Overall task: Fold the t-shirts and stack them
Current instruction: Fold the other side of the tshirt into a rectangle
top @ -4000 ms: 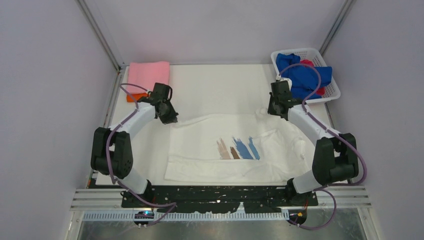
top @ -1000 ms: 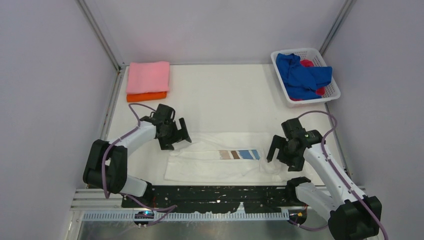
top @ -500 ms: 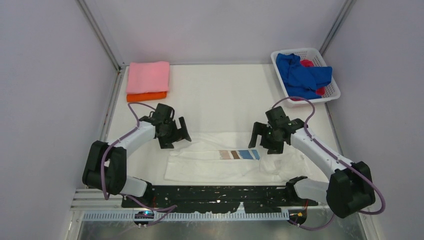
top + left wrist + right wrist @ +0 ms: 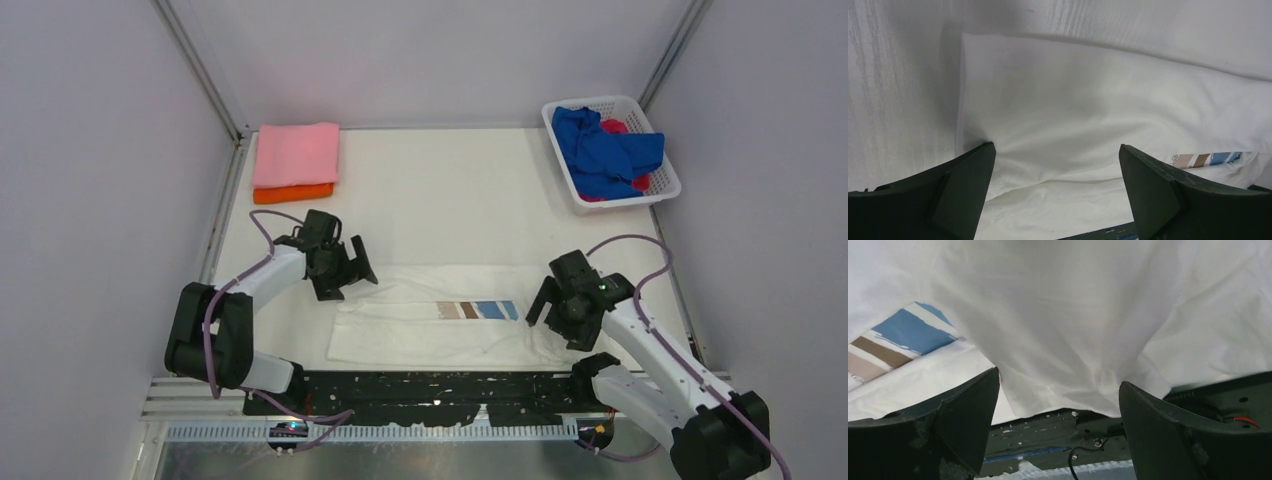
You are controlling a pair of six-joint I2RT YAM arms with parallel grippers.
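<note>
Two white arms point(image 4: 275, 268), black joints, purple cables point(image 4: 625, 238) (looping), dark wedge-shaped gripper fingers point(image 4: 950, 192)

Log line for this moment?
left gripper: open above white cloth t-shirt with brush-stroke print | right gripper: open above same shirt | shirt: partly folded

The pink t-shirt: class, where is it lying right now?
In the top view, the pink t-shirt lies folded at the far left, on top of the orange t-shirt.

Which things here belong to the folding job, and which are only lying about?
Of the job: white t-shirt between the arms; pink t-shirt folded on top of the orange t-shirt; blue t-shirt and red t-shirt, both unfolded.
Only there: white basket holding those two; table.
</note>
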